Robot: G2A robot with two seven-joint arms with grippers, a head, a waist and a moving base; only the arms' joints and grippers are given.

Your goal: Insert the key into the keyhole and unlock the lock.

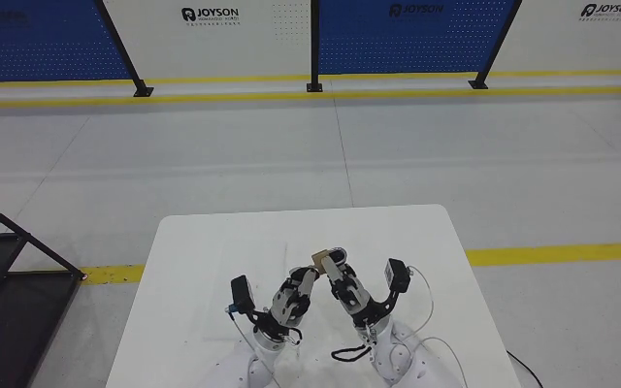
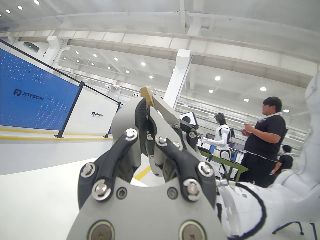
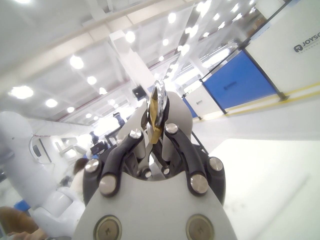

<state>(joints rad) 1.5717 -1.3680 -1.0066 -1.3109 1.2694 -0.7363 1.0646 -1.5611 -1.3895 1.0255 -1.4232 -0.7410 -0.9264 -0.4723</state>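
My right gripper (image 3: pixel 158 106) is shut on the lock (image 3: pixel 156 118), a brass padlock seen edge-on with its silver shackle (image 3: pixel 160 91) sticking out past the fingertips. My left gripper (image 2: pixel 147 101) is shut on a small brass piece (image 2: pixel 145 93) that looks like the key; its fingers hide most of it. In the top view both arms are raised over the near middle of the white table (image 1: pixel 194 291). The left gripper (image 1: pixel 310 270) and right gripper (image 1: pixel 336 262) meet tip to tip around a brass part (image 1: pixel 318 259). I cannot tell whether the key sits in the keyhole.
Bare white tabletop lies on all sides of the arms. A thin cable (image 1: pixel 423 289) loops beside the right arm. A black rack (image 1: pixel 24 257) stands off the table's left side. Blue and white barriers (image 1: pixel 310 39) line the far floor.
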